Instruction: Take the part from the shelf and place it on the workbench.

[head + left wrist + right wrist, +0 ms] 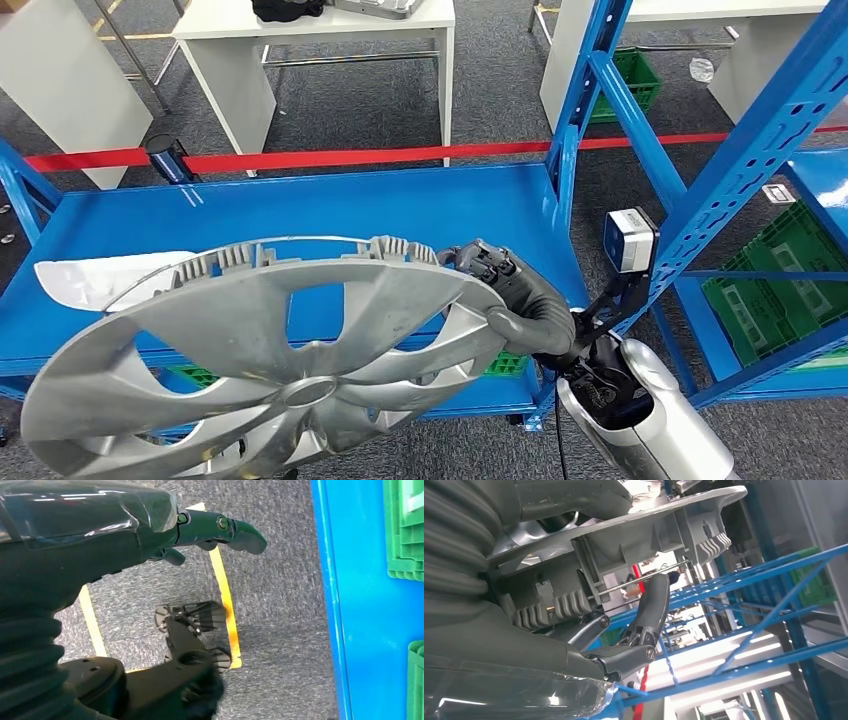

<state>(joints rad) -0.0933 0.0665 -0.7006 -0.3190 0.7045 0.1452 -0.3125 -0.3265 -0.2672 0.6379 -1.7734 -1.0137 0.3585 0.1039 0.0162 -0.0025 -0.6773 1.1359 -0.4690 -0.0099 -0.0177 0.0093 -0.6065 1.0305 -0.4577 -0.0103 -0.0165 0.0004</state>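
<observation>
- The right hand [500,290] grips the hubcap [270,365] at its rim, on the edge nearest the shelf post [572,130]; the thick grey thumb lies over the silver face and the darker fingers curl around to the back.
- In the right wrist view the fingers [651,610] reach up behind the hubcap's [624,545] rim, one fingertip touching the thin wire ring that runs along the clips.
- The hubcap is held off the shelf [330,215], tilted, in front of the blue shelf board and over its front edge (face turned up toward the head camera).
- It is a silver plastic wheel cover with broad curved spokes, openings between them and a small round centre; ribbed grey clips stand up along the far rim.
- The left hand [215,530] hangs over grey carpet [280,605] marked with yellow tape, beside a blue shelf edge; its fingers are partly curled with nothing in them that I can see, though how far closed I cannot tell.
- A white sheet-like piece [95,280] lies on the shelf board behind the hubcap.
- Green crates [775,285] sit in the shelf unit on the right, and red tape [370,157] stretches behind the shelf.
- No brand or writing can be read on the hubcap.
</observation>
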